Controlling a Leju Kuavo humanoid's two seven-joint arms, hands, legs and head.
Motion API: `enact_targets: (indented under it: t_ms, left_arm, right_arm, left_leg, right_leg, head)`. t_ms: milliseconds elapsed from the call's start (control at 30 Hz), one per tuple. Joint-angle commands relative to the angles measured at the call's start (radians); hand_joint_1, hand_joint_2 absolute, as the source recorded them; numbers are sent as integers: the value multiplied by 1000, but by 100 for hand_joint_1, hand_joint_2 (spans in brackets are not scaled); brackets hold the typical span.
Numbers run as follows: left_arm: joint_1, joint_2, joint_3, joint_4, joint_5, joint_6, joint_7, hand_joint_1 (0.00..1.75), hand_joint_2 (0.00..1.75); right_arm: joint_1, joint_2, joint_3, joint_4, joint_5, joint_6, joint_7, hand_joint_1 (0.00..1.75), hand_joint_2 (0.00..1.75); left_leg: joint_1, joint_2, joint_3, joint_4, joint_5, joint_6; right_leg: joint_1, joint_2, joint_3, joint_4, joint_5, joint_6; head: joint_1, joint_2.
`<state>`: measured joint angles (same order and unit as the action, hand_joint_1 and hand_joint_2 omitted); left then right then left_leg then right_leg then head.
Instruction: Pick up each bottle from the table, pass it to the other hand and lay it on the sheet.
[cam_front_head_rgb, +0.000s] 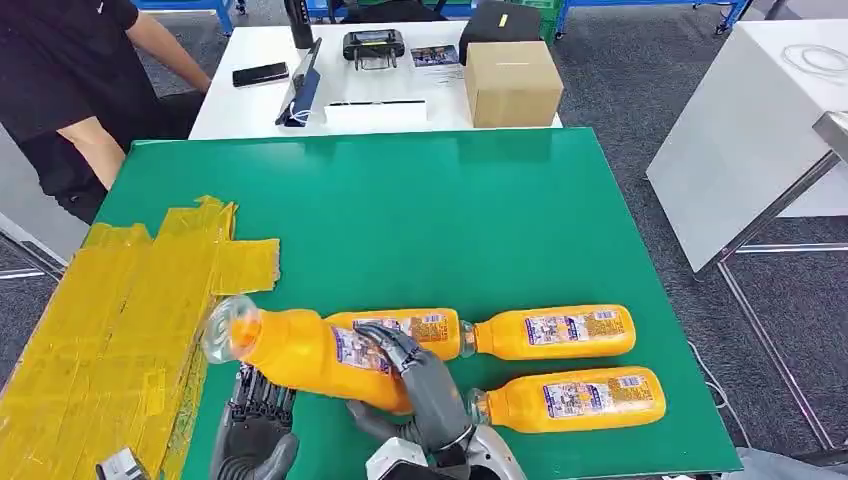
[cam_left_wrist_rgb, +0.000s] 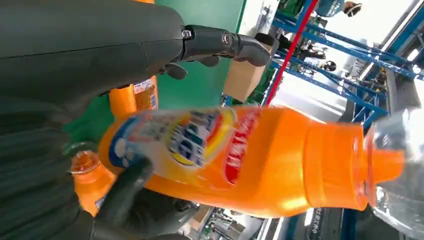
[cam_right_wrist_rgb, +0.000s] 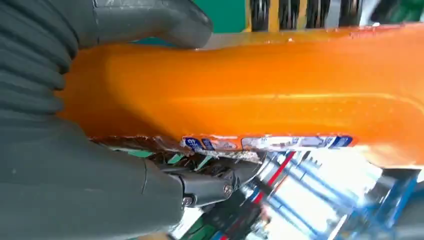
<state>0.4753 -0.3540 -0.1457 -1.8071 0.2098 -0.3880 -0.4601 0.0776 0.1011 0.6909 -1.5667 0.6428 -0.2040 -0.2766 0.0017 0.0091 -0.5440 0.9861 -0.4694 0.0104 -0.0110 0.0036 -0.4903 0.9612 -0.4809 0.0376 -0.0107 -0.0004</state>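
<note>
From the head view: green bench under everything, with a yellow sheet of taped strips draped across its left part. Right hand wrapped around the body of a raised orange bottle, thumb below and dark fingers over the label, clear cap end pointing left toward the sheet's edge. Left hand just beneath the bottle's neck end, palm up, fingers spread and holding nothing, whether touching the bottle hard to tell. Three more orange bottles lying on the bench: one right behind the held bottle, partly hidden by it, a second end to end with it to the right, a third nearer the front edge beside the right wrist. Beyond the green surface, a white table carrying a cardboard box, a phone and a black controller; a person in black seated at the far left. From the left wrist view: left hand's dark fingers stretched out apart above the bottle, another finger curled below it, the blurred label facing the camera. From the right wrist view: right hand clamped on the bottle, grey thumb pressed on one side, fingers on the label side.
</note>
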Motion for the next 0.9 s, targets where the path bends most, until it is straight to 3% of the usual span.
enact_targets:
  t_ms: [33,533,833,867,900]
  left_arm:
    - [-9,5,3,38,-4,46,-9,0,175]
    - [-9,5,3,38,-4,46,-9,0,175]
    - [-32,5,24,56,-3,120,-32,0,175]
    - [-33,5,25,57,3,125,-35,175,175]
    - [-34,5,26,57,4,126,-36,175,175]
  right_arm:
    - [-57,74,192,227,48,67,-10,175,175]
    - [-57,74,192,227,48,67,-10,175,175]
    - [-100,93,295,362,72,125,-57,175,175]
    - [-103,96,299,373,72,125,-59,175,175]
    - [-104,97,298,375,72,124,-60,175,175]
  left_leg:
    - [1,1,2,-1,0,-1]
    - [2,-1,2,-1,0,-1]
    - [1,-2,2,-2,0,-1]
    - [1,-1,2,-2,0,-1]
    - [2,-2,3,-2,0,-1]
  right_leg:
    - [1,1,2,-1,0,-1]
    - [2,-2,2,-2,0,-2]
    - [1,-3,3,-3,0,-2]
    - [1,-2,2,-2,0,-1]
    - [2,-3,3,-3,0,-2]
  head:
    - [1,0]
    - [0,0]
    - [1,0]
    - [1,0]
    - [0,0]
